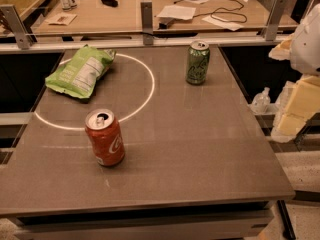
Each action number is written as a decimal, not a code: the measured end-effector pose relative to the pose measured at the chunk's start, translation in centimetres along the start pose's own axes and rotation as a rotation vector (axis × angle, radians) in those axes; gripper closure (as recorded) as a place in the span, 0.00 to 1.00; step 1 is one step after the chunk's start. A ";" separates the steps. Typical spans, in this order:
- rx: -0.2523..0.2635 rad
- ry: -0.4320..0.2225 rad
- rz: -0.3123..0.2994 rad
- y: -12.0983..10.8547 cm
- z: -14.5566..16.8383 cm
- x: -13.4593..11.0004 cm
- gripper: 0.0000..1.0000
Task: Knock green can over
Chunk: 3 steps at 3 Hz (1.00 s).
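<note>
— Where is the green can (198,62)?
— It stands upright on the far right part of the grey table (200,154), outside the white circle (148,91), well apart from the red can (104,137) and the chip bag (80,72).
— And the gripper (262,103)?
— It seems to be the pale part beside the table's right edge, not touching the can. It is open.

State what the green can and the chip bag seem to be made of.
Green can: likely aluminium, glossy paint, bare silver top. Chip bag: probably thin plastic film, crinkled and shiny. End effector: at the right edge, off the table.
</note>
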<state>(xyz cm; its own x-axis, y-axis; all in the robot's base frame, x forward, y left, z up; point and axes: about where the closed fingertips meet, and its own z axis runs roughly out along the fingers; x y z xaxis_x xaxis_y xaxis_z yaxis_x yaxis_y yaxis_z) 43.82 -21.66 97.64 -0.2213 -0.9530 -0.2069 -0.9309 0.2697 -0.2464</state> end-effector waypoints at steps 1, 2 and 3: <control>0.000 0.000 0.000 0.0 0.0 0.0 0.00; 0.000 -0.016 0.036 -0.1 0.2 0.1 0.00; -0.004 -0.107 0.194 -0.7 1.3 1.5 0.00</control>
<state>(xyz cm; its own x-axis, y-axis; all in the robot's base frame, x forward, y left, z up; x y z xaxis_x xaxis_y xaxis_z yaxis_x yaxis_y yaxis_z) 44.48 -23.08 96.29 -0.3643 -0.8634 -0.3489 -0.8753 0.4455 -0.1884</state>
